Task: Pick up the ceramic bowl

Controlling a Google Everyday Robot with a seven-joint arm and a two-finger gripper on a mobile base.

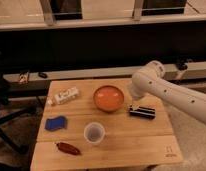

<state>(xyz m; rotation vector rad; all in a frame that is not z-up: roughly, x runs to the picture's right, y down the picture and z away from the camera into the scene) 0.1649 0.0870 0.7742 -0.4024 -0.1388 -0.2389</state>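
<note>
The ceramic bowl (108, 97) is round, shallow and glossy orange. It stands upright on the wooden table (146, 137), a little behind the middle. My white arm (161, 87) reaches in from the right. Its end bends down just right of the bowl's rim. My gripper (132, 103) hangs there, well above the table, between the bowl and a black box, mostly hidden by the arm. It holds nothing that I can see.
A small white cup (94, 133) stands in front of the bowl. A black box (142, 112) lies right of the bowl. A white packet (64, 95), a blue sponge (55, 123) and a red item (68, 148) lie on the left side. A dark railing runs behind the table.
</note>
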